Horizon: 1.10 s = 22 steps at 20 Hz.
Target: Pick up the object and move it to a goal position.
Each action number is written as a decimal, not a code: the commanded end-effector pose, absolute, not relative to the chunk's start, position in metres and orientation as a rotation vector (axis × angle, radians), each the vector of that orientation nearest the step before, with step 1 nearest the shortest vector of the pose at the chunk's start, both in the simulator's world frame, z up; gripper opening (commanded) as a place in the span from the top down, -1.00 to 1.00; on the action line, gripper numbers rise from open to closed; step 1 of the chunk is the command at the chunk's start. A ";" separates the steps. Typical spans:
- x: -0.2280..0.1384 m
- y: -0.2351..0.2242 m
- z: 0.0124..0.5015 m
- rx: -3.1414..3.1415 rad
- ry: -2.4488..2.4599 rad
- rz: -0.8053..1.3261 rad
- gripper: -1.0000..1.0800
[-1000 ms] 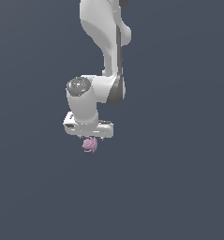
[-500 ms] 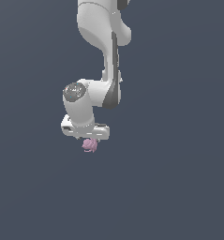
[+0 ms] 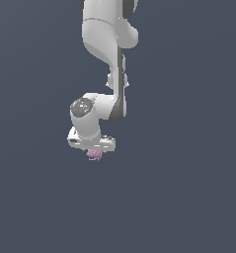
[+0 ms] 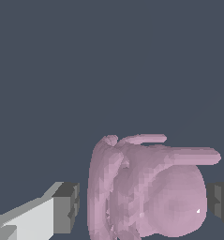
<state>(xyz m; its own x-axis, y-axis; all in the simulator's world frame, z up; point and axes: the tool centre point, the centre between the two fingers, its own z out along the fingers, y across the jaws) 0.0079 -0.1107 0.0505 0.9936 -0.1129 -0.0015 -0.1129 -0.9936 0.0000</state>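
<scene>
The object [image 3: 95, 154] is a small pale pink-mauve lumpy thing tucked under the white hand of my arm, in the middle of the exterior view. My gripper [image 3: 95, 152] points downward and is open around it. In the wrist view the object [image 4: 151, 192] fills the space between the two grey fingertips. One fingertip [image 4: 220, 202] touches its side. The other fingertip [image 4: 66, 207] stands close beside it, with a thin sliver of background showing between them. The object's lower part is cut off by the picture's edge.
The white arm [image 3: 107, 44] comes down from the top of the exterior view. Everything around it is a plain dark grey-blue background with no other objects or edges visible.
The wrist has turned a little and the hand sits slightly lower over the object, so less of the object shows. The object has stayed at almost the same spot.
</scene>
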 end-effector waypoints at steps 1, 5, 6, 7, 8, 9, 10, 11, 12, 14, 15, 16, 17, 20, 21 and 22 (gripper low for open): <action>0.008 -0.111 0.043 -3.137 0.178 0.000 -0.92; 0.009 -0.111 0.041 -3.137 0.178 0.000 1.00; 0.009 -0.111 0.041 -3.137 0.178 0.000 1.00; 0.009 -0.111 0.041 -3.137 0.178 0.000 1.00; 0.009 -0.111 0.041 -3.137 0.178 0.000 1.00; 0.009 -0.111 0.041 -3.137 0.178 0.000 1.00; 0.009 -0.111 0.041 -3.137 0.178 0.000 1.00; 0.009 -0.111 0.041 -3.137 0.178 0.000 1.00; 0.009 -0.111 0.041 -3.137 0.178 0.000 1.00; 0.009 -0.111 0.041 -3.137 0.178 0.000 1.00; 0.009 -0.111 0.042 -3.137 0.178 0.000 1.00; 0.009 -0.112 0.042 -3.137 0.178 0.000 1.00; 0.009 -0.112 0.043 -3.137 0.178 0.000 1.00; 0.007 -0.114 0.047 -3.137 0.178 0.000 1.00; 0.006 -0.115 0.050 -3.137 0.178 0.000 1.00; 0.004 -0.117 0.053 -3.137 0.178 0.000 1.00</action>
<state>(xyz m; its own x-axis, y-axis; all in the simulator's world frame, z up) 0.0056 -0.1146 0.0485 0.9936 -0.1129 -0.0009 -0.1129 -0.9936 -0.0001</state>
